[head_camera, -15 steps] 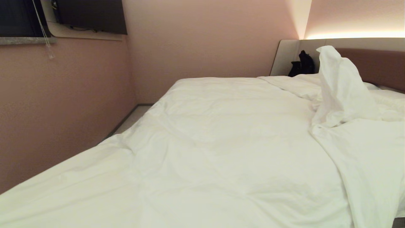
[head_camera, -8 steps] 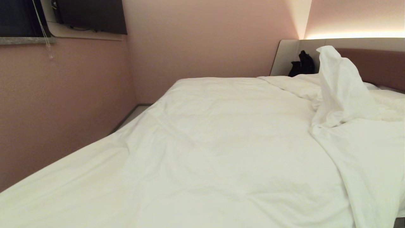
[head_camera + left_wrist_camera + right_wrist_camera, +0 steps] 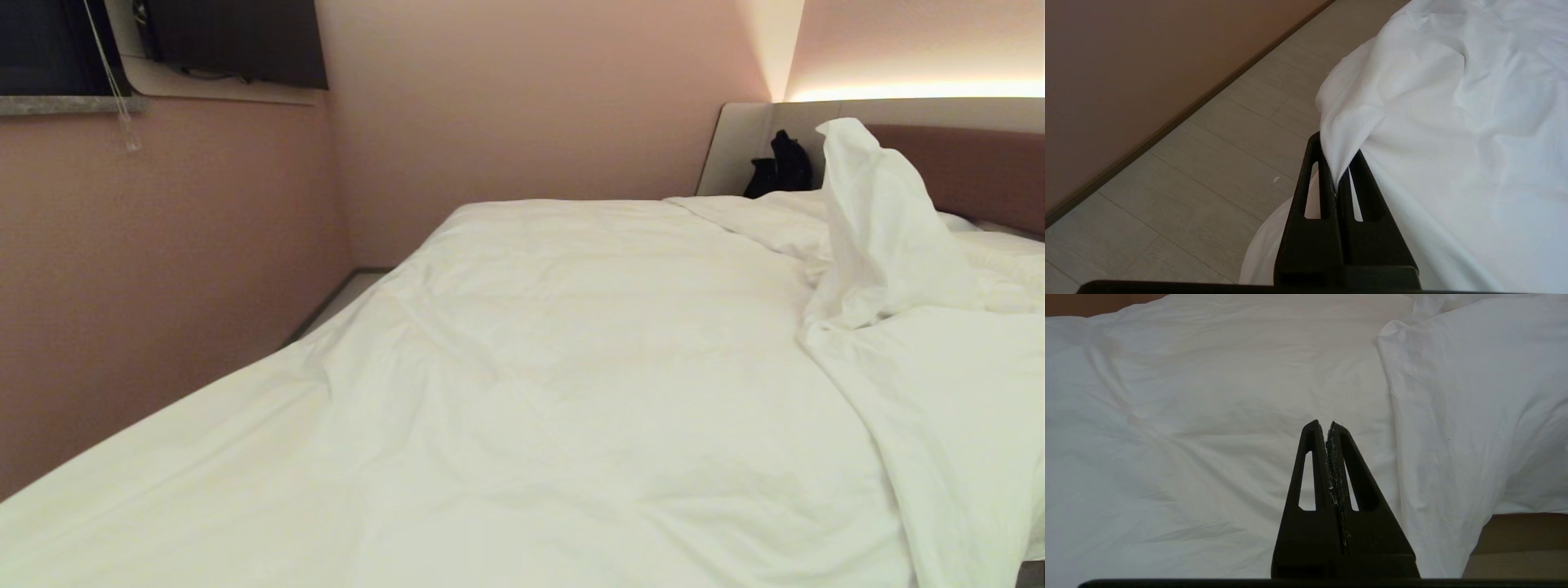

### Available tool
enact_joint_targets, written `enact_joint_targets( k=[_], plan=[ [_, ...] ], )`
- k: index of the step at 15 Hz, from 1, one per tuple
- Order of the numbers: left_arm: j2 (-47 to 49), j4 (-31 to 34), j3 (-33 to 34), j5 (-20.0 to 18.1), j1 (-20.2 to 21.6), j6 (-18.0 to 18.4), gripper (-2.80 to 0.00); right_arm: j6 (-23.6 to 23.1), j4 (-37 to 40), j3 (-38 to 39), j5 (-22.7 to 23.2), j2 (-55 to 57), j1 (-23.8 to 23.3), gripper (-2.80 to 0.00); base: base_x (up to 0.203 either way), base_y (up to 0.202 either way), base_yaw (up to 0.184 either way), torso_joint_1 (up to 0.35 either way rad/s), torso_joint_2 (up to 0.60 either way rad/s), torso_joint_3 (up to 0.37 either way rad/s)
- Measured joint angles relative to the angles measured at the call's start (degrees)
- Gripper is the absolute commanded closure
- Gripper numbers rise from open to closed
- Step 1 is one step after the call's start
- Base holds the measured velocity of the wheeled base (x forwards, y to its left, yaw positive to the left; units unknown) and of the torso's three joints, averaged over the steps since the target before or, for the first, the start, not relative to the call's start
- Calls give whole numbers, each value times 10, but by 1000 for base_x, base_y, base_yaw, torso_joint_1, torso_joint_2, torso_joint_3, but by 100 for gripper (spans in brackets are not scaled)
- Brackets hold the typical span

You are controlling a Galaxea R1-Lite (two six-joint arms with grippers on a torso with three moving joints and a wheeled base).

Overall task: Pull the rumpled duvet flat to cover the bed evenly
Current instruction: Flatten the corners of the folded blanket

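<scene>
At the bed's (image 3: 971,163) left edge, the left gripper (image 3: 1337,163), clamped on the duvet (image 3: 1433,122) hem, should pull outward low and steady so the fold stays pinched; the right gripper (image 3: 1327,428) hangs closed, empty.

The duvet (image 3: 571,367) differs only along its near left edge. A second ago a slack dip sits in that border, with small puckers radiating from it. Now the dip is drawn out, and longer, straighter creases run from the near left corner toward the middle. The edge rises against the pink wall (image 3: 163,269) at the half-second mark, then sits lower again. The fold between the left gripper (image 3: 1337,163) jaws runs taut.
</scene>
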Motion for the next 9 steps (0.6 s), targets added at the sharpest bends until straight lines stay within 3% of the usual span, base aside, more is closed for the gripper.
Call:
enact_joint_targets(
  k=[7,8,9],
  plan=[
    [-7,-9,4,-8,0,3,0,0,0,0,0,0,0,0,0,0,0,0,0,0],
    [-7,-9,5,-8,0,3,-280,0,0,0,0,0,0,0,0,0,0,0,0,0],
    [-7,-10,5,-7,0,3,-280,0,0,0,0,0,0,0,0,0,0,0,0,0]
  ],
)
